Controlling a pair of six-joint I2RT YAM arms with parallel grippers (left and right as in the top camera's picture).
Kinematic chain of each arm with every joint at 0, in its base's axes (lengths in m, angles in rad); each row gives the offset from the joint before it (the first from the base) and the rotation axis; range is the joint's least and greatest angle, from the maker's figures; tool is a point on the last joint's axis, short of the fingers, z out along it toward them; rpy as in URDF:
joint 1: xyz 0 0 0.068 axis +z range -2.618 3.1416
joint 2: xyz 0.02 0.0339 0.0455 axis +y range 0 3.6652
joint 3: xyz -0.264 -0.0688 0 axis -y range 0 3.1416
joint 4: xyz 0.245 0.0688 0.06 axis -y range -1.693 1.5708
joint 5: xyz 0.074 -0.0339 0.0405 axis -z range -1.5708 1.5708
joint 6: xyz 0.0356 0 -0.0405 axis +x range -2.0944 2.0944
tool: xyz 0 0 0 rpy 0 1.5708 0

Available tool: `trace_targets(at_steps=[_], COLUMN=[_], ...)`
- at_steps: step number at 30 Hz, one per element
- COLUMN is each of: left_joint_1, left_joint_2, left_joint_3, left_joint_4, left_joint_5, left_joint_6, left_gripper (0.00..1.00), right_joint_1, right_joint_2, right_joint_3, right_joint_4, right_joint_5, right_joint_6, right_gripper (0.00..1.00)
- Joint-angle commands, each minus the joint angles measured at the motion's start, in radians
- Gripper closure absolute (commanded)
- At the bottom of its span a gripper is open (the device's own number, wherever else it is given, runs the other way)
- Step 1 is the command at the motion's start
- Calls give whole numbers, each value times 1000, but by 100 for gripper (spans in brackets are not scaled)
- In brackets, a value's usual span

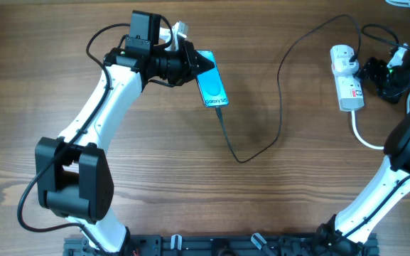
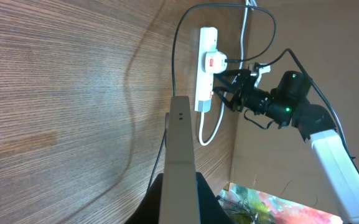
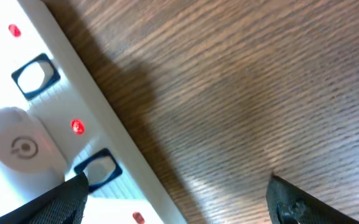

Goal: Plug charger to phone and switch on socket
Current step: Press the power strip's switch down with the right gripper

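Observation:
The phone (image 1: 212, 87), teal screen up, is held tilted above the table at the back middle with my left gripper (image 1: 194, 65) shut on its upper end. In the left wrist view the phone (image 2: 180, 155) shows edge-on between the dark fingers (image 2: 208, 202). The charger (image 1: 279, 85), a thin black cable, loops from the phone's lower edge across the table towards the socket (image 1: 348, 80). My right gripper (image 1: 372, 71) hovers open just right of the socket. In the right wrist view the socket (image 3: 61, 93) shows a glowing red mark (image 3: 78, 127), and the left fingertip (image 3: 61, 200) lies over its edge.
A white plug (image 1: 342, 55) sits in the socket's far end, and a thicker white cable (image 1: 362, 134) curves from its near end towards the right arm. A cardboard wall (image 2: 272, 162) and colourful clutter lie past the table's edge in the left wrist view.

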Motion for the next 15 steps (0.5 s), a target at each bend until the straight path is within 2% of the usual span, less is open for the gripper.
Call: trace_targets(at_steps=[1, 4, 9, 15], left_joint_1=[-2, -2, 0, 0], left_joint_2=[-30, -30, -30, -30], left_joint_3=[8, 8, 8, 8], left_joint_4=[3, 3, 3, -10], left_joint_5=[13, 13, 3, -140], left_joint_6=[15, 15, 15, 12], left_gripper=[96, 96, 96, 96], right_joint_1=[22, 21, -18, -34], right_joint_2=[18, 6, -132, -297], right_joint_3=[-34, -18, 28, 28], right_joint_4=[-15, -20, -79, -174], right_joint_5=[-27, -27, 14, -6], right_joint_6=[-23, -24, -20, 30], right_gripper=[8, 10, 10, 10])
